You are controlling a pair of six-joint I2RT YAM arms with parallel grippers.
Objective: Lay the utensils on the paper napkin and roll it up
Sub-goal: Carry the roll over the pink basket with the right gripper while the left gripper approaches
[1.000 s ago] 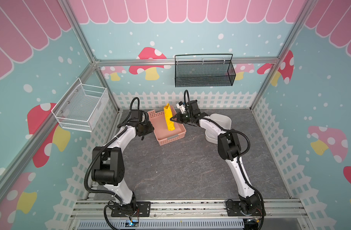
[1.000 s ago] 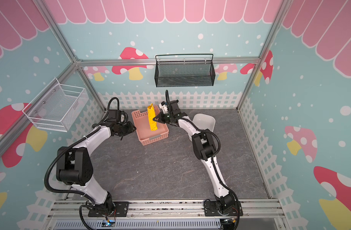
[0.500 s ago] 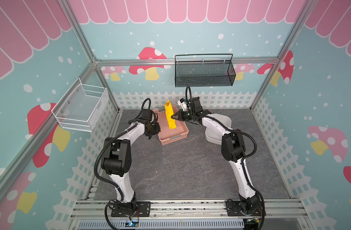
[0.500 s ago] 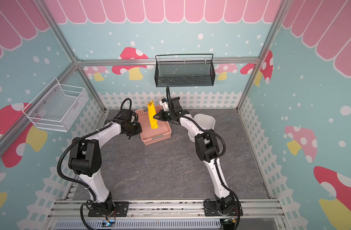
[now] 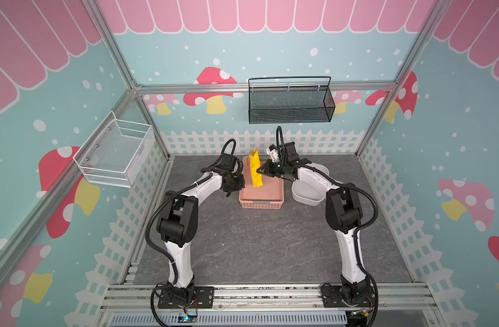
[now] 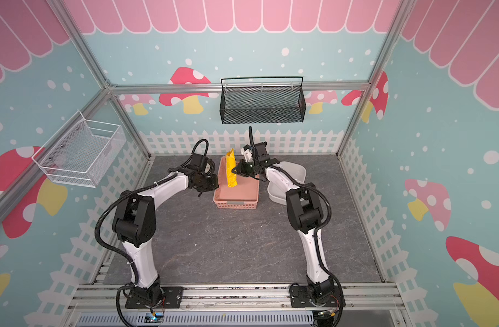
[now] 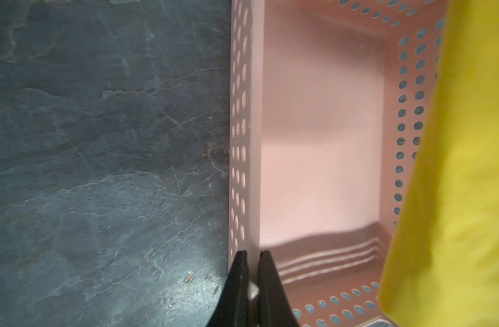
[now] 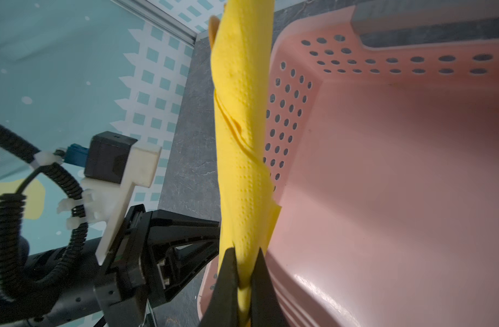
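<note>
Both top views are bright and sharp, with soft light from above and posts [image 5: 109,42] leaning out at 10 and 2 o'clock. The wrist views are dimmer; the paper napkin [image 7: 455,198] looks blurry, and the table [image 7: 101,141] shines beside the left pincer [image 7: 253,254].

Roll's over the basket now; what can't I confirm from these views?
Utensils: wrapped inside the napkin in all views; number unknown.
Left end effector: hidden under its own wrist in both top views; only the left wrist view shows it pinching the basket wall.
Tub: inside partly covered by the right arm in both top views.
</note>
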